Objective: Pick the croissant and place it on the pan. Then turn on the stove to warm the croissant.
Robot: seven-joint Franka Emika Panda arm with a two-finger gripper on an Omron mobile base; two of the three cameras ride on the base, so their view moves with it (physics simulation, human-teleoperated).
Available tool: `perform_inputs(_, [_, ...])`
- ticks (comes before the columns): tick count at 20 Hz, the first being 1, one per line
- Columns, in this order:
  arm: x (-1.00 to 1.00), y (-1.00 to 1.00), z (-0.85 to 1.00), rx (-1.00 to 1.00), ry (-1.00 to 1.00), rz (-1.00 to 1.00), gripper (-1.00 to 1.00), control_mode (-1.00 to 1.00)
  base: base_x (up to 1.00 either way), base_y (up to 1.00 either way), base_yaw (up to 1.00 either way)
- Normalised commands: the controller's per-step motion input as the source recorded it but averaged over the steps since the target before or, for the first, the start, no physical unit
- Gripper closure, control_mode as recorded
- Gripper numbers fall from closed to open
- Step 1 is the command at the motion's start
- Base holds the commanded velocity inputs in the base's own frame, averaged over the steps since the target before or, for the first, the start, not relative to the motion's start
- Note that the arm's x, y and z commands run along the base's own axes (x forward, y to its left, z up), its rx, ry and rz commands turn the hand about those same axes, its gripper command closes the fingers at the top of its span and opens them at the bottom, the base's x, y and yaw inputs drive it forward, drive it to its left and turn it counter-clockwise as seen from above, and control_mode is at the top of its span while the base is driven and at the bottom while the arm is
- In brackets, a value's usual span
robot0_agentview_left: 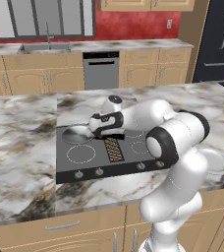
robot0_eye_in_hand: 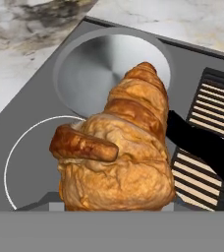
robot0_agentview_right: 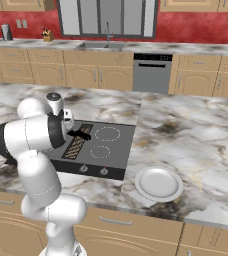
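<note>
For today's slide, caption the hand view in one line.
Croissant held in the hand, carried above the stove toward the empty silver pan.

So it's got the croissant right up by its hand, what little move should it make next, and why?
Probably carry it a bit further toward the pan and then lower it. In the hand view the croissant sits close in the gripper, apparently held, above the stove just short of the pan, whose black handle runs beside it. The pan's inside looks bare.
</note>
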Motion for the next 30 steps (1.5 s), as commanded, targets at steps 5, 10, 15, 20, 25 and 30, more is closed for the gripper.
perform_inputs(5, [0.25,0.24,0.00,0.00,0.00,0.00,1.00,-1.00,0.00,0.00,0.00])
perform_inputs(10, [0.22,0.32,-0.02,0.00,0.00,0.00,1.00,-1.00,0.00,0.00,0.00])
perform_inputs(15, [0.22,0.24,-0.10,0.00,0.00,0.00,1.00,-1.00,0.00,0.00,0.00])
perform_inputs(20, [0.22,0.17,-0.16,0.00,0.00,0.00,1.00,-1.00,0.00,0.00,0.00])
perform_inputs(25, [0.26,0.09,-0.20,0.00,0.00,0.00,1.00,-1.00,0.00,0.00,0.00])
perform_inputs(30, [0.31,0.04,-0.08,0.00,0.00,0.00,1.00,-1.00,0.00,0.00,0.00])
